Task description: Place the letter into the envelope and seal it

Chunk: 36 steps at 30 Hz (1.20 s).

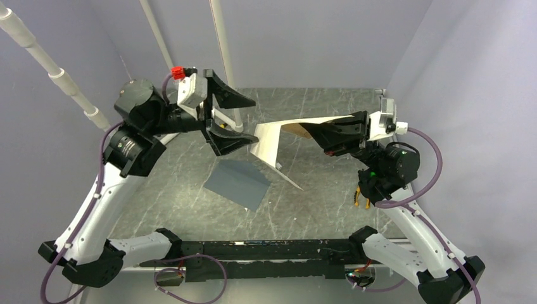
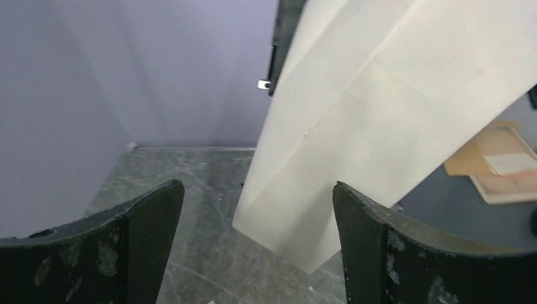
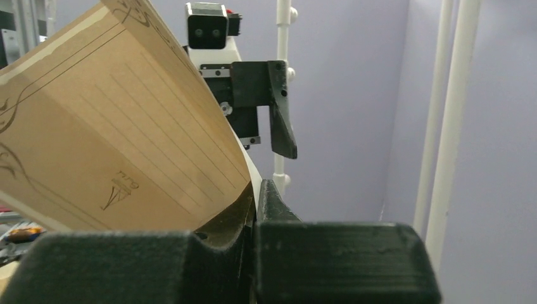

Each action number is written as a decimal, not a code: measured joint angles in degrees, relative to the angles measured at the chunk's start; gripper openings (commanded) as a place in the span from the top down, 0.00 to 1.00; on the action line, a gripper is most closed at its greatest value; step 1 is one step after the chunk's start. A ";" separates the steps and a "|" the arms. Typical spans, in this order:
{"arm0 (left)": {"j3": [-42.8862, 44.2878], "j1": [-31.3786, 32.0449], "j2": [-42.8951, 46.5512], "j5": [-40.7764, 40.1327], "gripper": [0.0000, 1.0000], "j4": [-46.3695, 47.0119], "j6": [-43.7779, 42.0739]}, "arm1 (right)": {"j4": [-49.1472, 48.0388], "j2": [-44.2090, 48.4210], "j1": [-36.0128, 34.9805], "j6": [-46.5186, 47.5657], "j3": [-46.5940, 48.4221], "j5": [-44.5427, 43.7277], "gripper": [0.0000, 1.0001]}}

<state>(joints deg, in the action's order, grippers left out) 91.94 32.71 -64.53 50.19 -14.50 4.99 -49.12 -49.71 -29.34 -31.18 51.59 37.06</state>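
One letter [image 1: 277, 136], its small printed mark unreadable, is pinched by the right claw [image 1: 315, 133]. One envelope [image 1: 237, 182] lies flat mid-desk [image 1: 316, 209]. The left claw [image 1: 252, 119] is spread.

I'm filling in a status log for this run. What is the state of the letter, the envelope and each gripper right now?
letter: lifted off the table, sagging toward the left arm
right gripper: shut on the letter's edge
left gripper: fingers open, close to the letter, not gripping it
envelope: flat on the table, no gripper on it
stage: letter not yet in the envelope
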 measured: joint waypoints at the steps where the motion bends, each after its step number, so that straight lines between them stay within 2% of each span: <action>1: 0.00 0.00 -0.52 1.46 0.07 -0.11 0.11 | 0.44 -0.02 0.00 -0.42 0.02 0.46 1.00; 7: -1.01 0.00 -2.71 8.61 0.07 1.40 1.77 | 3.89 -1.31 0.00 -2.62 2.51 2.89 1.00; 15: -1.68 0.00 -4.35 11.54 0.07 6.64 4.79 | 10.10 -3.06 0.00 -5.55 5.70 5.16 1.00; 17: -1.73 0.00 -4.74 11.47 0.11 7.17 5.20 | 11.98 -3.48 0.00 -6.27 6.62 5.51 1.00; 23: -2.03 0.00 -4.87 9.64 0.32 7.37 5.16 | 16.48 -3.82 0.00 -8.72 7.54 6.86 1.00; 29: -2.03 0.00 -4.87 7.45 0.41 5.51 4.44 | 20.33 -2.40 0.00 -9.53 7.13 7.91 1.00; 33: -2.38 0.00 -4.72 6.93 0.51 4.63 4.15 | 20.98 -0.35 0.00 -9.51 6.51 8.70 1.00; 36: -3.34 0.00 -4.55 7.28 0.51 4.92 4.79 | 20.81 0.35 0.00 -9.35 6.47 9.97 1.00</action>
<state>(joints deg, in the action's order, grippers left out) 88.60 32.71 -69.08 57.47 -9.58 9.78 -28.32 -49.36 -29.34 -40.53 58.06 47.03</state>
